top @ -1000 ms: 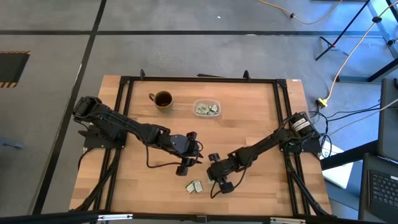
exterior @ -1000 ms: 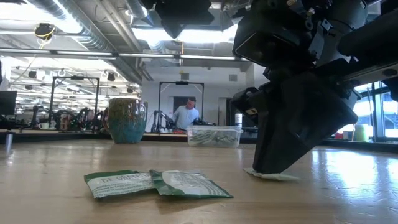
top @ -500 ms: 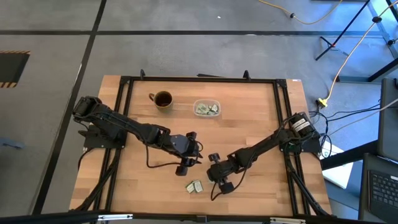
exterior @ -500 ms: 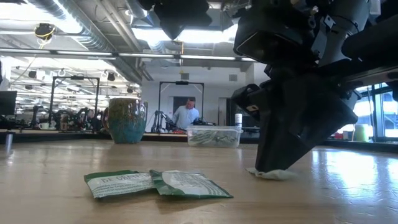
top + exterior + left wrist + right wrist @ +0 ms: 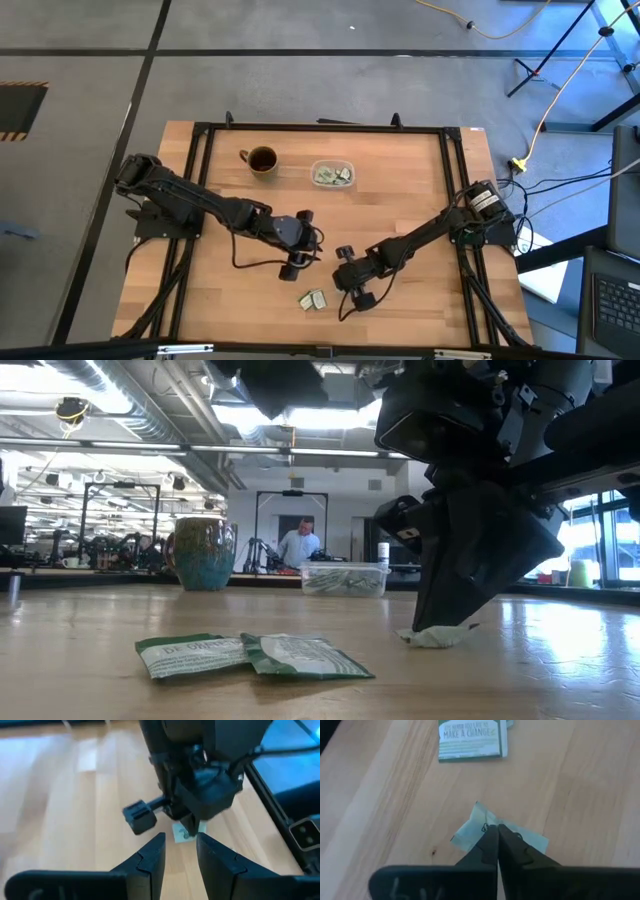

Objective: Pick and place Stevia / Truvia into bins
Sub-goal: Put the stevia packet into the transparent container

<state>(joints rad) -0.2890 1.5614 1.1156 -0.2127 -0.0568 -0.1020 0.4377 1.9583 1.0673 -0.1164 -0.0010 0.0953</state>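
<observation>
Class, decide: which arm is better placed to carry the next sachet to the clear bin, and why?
Right. Its right gripper is pinched shut on a sachet; the left gripper hangs open, holding nothing.

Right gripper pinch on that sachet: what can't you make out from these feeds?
- High view: the pinched sachet is hidden under the right gripper.
- Low view: the gripper body covers the fingertips; only the sachet's crumpled edge shows.
- Bin: sachet count too small to tell.
- Left gripper, hovering nearby: its view is blurred.
</observation>
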